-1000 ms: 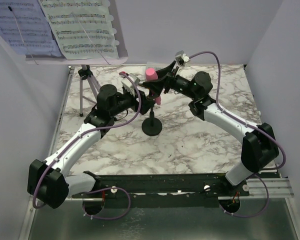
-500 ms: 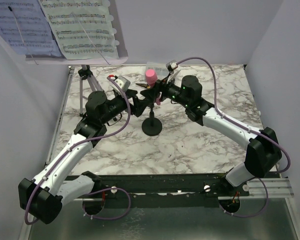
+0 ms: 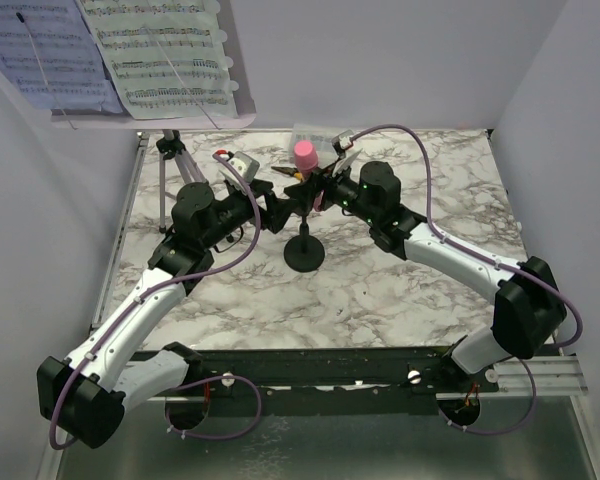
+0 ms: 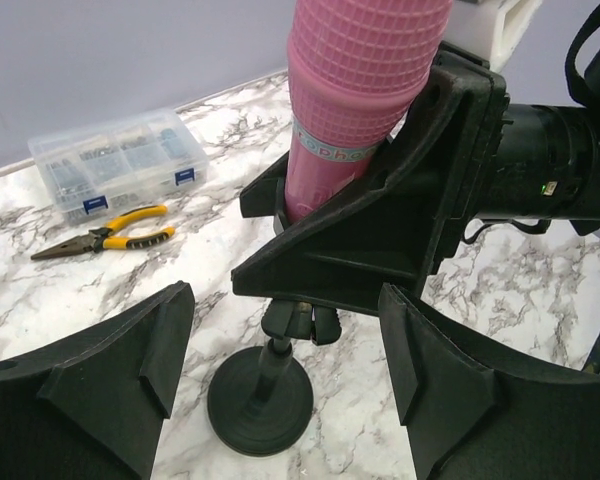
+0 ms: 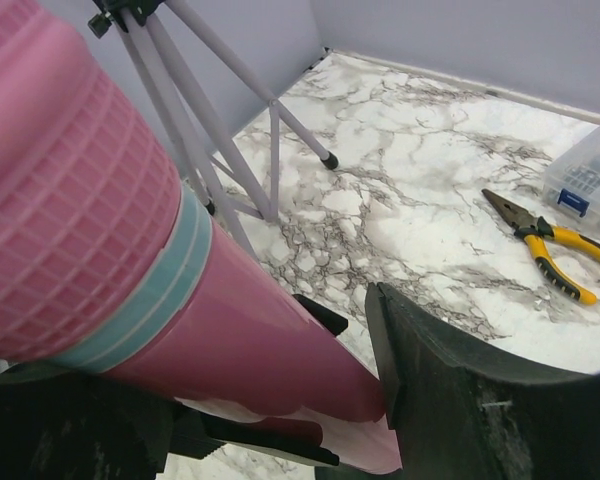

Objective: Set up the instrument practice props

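The pink toy microphone stands nearly upright over its black round-base stand at mid table. My right gripper is shut on the microphone's handle, with one finger pressed on its lower end. My left gripper is open. Its fingers are short of the stand, high above its base. The microphone sits just above the stand's clip. The lilac perforated plate on its tripod holds the lavender page and the white page at the back left.
A clear compartment box and yellow-handled pliers lie at the back of the marble table. The tripod legs stand left of the microphone. Lavender walls close in the left, back and right sides.
My right gripper lowered the microphone toward the stand. My left arm shifted and rose a little, its fingers still open.
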You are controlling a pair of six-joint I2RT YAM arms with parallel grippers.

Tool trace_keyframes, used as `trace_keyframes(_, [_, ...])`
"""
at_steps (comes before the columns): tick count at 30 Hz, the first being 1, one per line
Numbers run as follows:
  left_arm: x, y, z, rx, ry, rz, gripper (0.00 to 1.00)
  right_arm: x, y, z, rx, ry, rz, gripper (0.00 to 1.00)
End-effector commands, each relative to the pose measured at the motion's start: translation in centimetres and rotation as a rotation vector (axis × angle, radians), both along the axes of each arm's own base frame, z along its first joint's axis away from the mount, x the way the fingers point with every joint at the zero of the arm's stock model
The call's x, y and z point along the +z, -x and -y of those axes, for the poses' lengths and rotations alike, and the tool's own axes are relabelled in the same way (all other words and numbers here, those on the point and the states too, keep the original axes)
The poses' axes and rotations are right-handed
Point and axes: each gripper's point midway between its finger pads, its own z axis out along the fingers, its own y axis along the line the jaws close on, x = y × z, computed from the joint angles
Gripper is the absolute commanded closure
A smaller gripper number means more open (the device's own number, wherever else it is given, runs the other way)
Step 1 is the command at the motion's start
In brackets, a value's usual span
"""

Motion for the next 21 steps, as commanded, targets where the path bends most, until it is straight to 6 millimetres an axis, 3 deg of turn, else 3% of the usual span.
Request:
trace_keyframes(1, [-0.6, -0.5, -0.6, 0.039, -0.01, -0.015, 0.2, -5.1, 0.7, 0.6, -0.004, 0.114, -0.091, 0.35])
trace_keyframes(7, [-0.6, -0.5, -0.6, 0.039, -0.012, -0.016, 0.2, -7.2, 1.2, 0.9, -0.006, 0.143, -0.124, 0.35])
trace_keyframes(16, [-0.8, -0.7, -0.6, 0.039, -0.015, -0.023, 0.2, -8.5, 1.5, 1.1, -0.013, 0.18, -0.147, 0.36])
trace_keyframes(21, [-0.9, -0.6, -0.5, 0.034, -0.012, -0.029, 0.2, -10.5, 2.0, 2.0, -0.028, 0.22, -0.182, 0.35])
